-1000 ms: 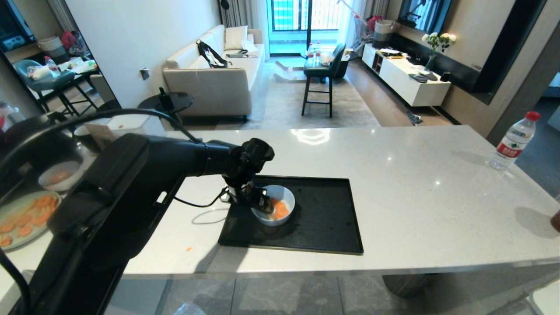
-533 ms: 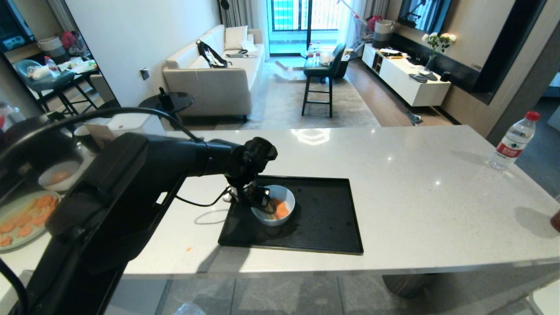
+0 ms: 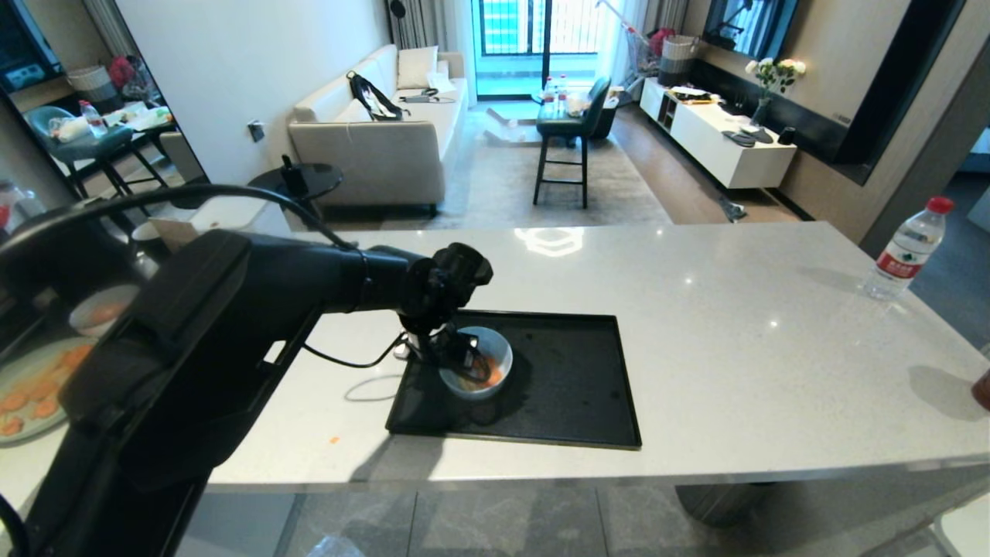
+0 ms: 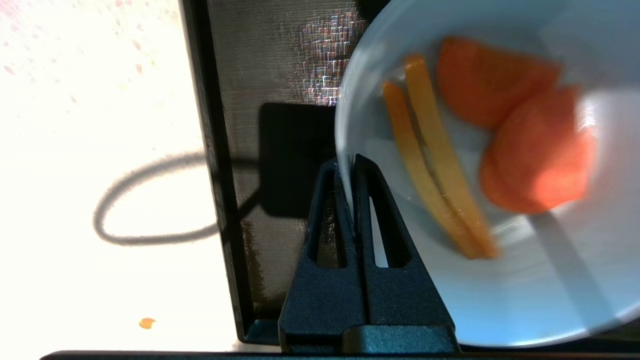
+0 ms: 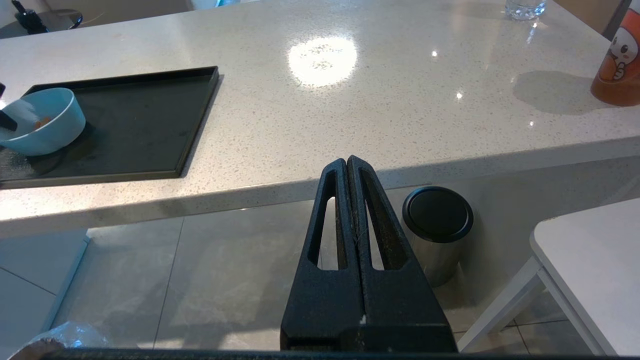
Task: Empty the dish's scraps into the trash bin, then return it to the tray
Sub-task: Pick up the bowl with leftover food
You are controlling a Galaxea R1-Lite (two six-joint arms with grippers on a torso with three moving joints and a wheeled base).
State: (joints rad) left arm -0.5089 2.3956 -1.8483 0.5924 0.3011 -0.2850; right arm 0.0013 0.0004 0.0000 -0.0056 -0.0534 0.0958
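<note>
The dish (image 3: 487,362), a small white bowl, is on the left part of the black tray (image 3: 557,387) and looks slightly tipped. The scraps (image 4: 500,135) lie inside it: orange carrot slices and two pale yellow strips. My left gripper (image 4: 348,165) is shut on the dish's near-left rim, one finger inside the wall and one outside. The head view has the left gripper (image 3: 458,357) pointing down at that rim. The right gripper (image 5: 346,161) hangs shut and empty above and just past the counter's front edge. A bit of the trash bin's clear liner (image 5: 50,340) shows on the floor.
A water bottle (image 3: 906,249) stands at the counter's far right, near an orange cup (image 5: 620,65). A green plate (image 3: 31,387) of carrot slices and another bowl (image 3: 100,309) sit at the far left. A steel cylinder with a black top (image 5: 437,225) stands under the counter.
The left gripper's fingers have closed on the dish's rim. The dish has shifted slightly left and up, with a shadow now under it.
</note>
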